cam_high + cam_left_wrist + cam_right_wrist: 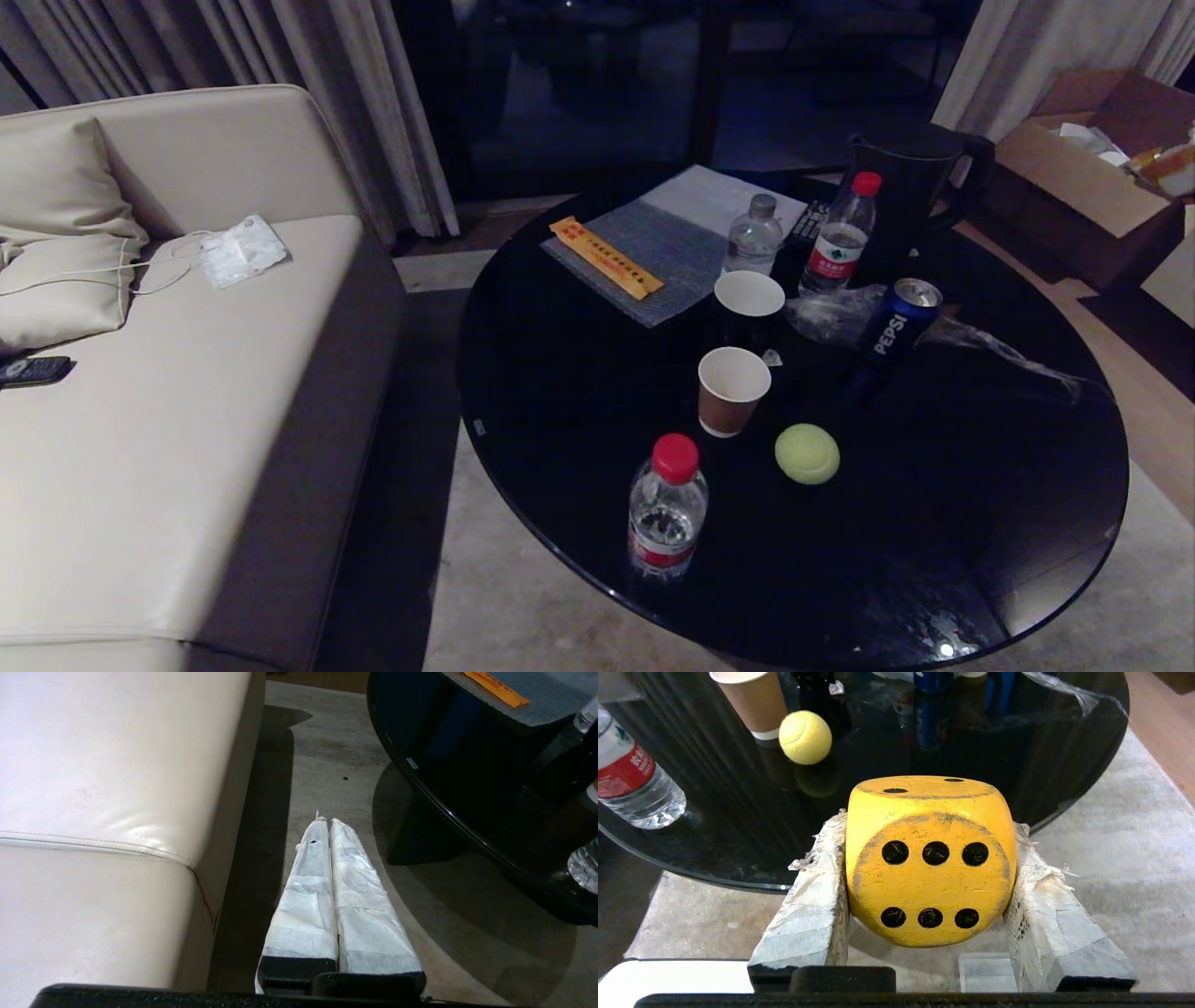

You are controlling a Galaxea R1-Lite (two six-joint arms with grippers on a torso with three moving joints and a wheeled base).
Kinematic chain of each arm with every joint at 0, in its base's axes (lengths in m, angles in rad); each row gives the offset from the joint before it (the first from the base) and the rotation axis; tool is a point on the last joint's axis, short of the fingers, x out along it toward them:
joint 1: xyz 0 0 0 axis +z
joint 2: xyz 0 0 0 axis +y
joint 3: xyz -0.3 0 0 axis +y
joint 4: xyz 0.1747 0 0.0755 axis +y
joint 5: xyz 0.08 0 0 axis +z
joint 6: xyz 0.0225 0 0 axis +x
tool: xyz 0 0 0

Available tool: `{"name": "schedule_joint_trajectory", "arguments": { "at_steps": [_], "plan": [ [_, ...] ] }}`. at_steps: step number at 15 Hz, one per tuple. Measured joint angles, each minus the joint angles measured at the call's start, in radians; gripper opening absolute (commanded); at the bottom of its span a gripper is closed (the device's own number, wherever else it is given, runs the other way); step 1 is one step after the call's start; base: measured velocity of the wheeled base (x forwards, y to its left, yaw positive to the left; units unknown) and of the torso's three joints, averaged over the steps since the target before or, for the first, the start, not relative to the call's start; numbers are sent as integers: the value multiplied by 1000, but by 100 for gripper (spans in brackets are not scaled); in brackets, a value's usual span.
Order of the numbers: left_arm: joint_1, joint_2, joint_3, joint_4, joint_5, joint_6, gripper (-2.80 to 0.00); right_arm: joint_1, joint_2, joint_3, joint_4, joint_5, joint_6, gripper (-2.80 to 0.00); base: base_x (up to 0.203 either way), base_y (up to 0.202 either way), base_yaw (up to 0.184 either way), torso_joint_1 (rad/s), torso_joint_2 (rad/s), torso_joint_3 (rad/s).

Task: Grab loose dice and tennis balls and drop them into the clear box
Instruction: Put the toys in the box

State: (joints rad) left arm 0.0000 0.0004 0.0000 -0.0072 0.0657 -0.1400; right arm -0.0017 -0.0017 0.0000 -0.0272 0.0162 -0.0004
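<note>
My right gripper (pixel 927 828) is shut on a yellow die (pixel 930 858), its six-pip face turned to the wrist camera, just off the near rim of the round black table (pixel 579 411). One tennis ball (pixel 807 454) lies on that table beside a brown paper cup (pixel 733 388); the right wrist view shows the tennis ball (pixel 805 737) beyond the die. A translucent plastic piece (pixel 987 973) lies on the floor under the die; I cannot tell whether it is the clear box. My left gripper (pixel 327 820) is shut and empty over the floor between sofa and table. Neither arm shows in the head view.
On the table stand a red-capped water bottle (pixel 666 509), a second paper cup (pixel 749 297), a Pepsi can (pixel 898 320), two more bottles, a dark jug (pixel 910 196) and a mat with an orange packet (pixel 605 257). A beige sofa (pixel 187 373) lies to the left.
</note>
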Motion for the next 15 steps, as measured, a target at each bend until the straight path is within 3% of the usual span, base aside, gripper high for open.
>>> {"name": "schedule_joint_trajectory", "arguments": {
  "at_steps": [8, 15],
  "plan": [
    [0, 0, 0, 0, 1, -1, -280, 0, 0, 0, 0, 1, 0, -280, 0, 0, 0, 0, 0, 5],
    [0, 0, 0, 0, 1, -2, -280, 0, 0, 0, 1, 0, -1, -280, 0, 0, 0, 4, 1, 191]
  ]
}}
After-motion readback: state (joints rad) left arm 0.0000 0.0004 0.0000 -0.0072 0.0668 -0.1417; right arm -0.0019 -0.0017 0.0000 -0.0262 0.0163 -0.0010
